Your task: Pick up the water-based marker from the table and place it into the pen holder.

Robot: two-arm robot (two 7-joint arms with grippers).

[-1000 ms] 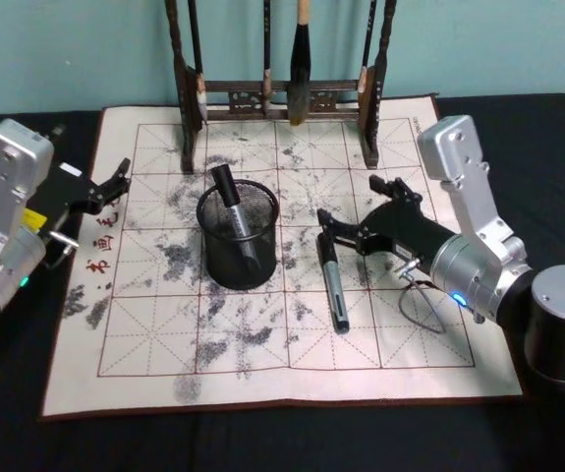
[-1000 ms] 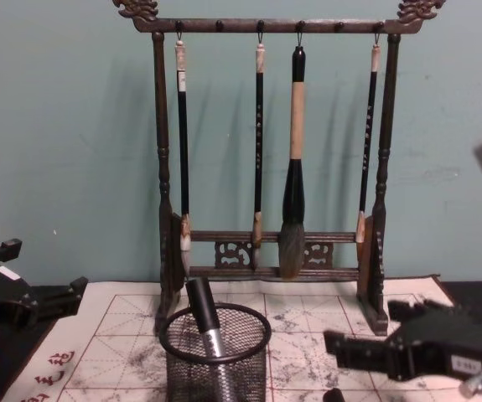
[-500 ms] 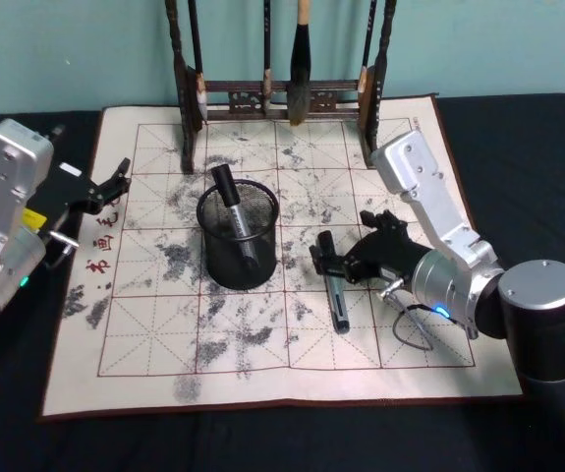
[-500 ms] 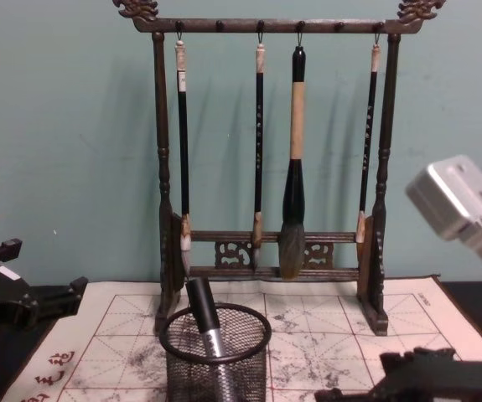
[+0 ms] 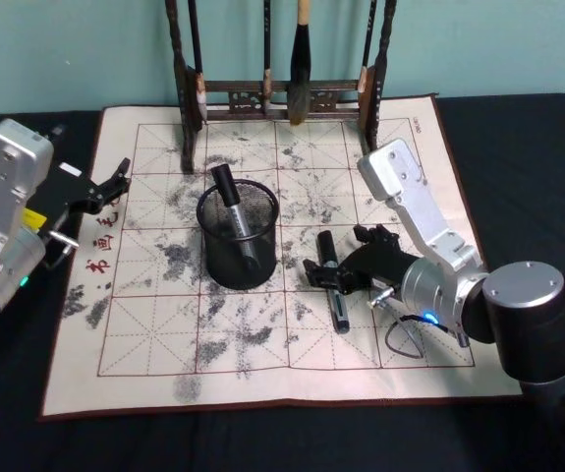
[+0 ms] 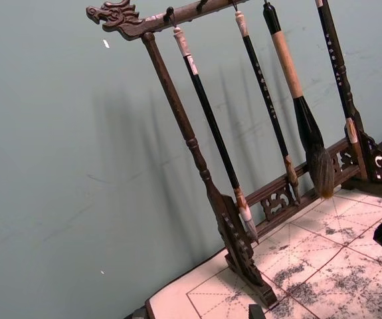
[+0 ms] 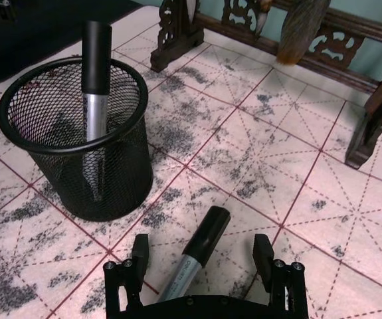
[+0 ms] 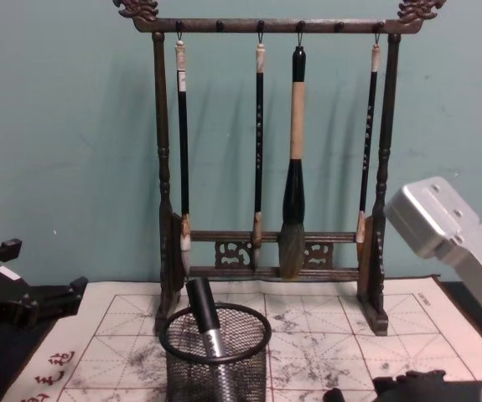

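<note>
Currently, head view: right gripper [image 5: 333, 261] sits low over the mat [image 5: 164, 329], right of centre, fingers spread wide astride the water-based marker [image 5: 339, 307]. The marker lies flat on the mat, cap toward the far edge of the table [image 5: 262, 442], near the pen holder [image 5: 225, 258]. Nothing gripped; judged pre-grasp alignment. Left gripper [image 5: 120, 180] is parked, fingers apart, at the mat's left edge.

Left wrist view: brush rack [image 6: 244, 219] along the mat's far edge, well apart from the work.

Right wrist view: fingers [image 7: 139, 256] flank the barrel, neither touching; straddling crosswise should let closing centre it. A second marker [image 7: 97, 60] leans in the pen holder, leaving part of the mouth free.

Chest view: open air above the pen holder's rim; the rack behind limits overshoot.
</note>
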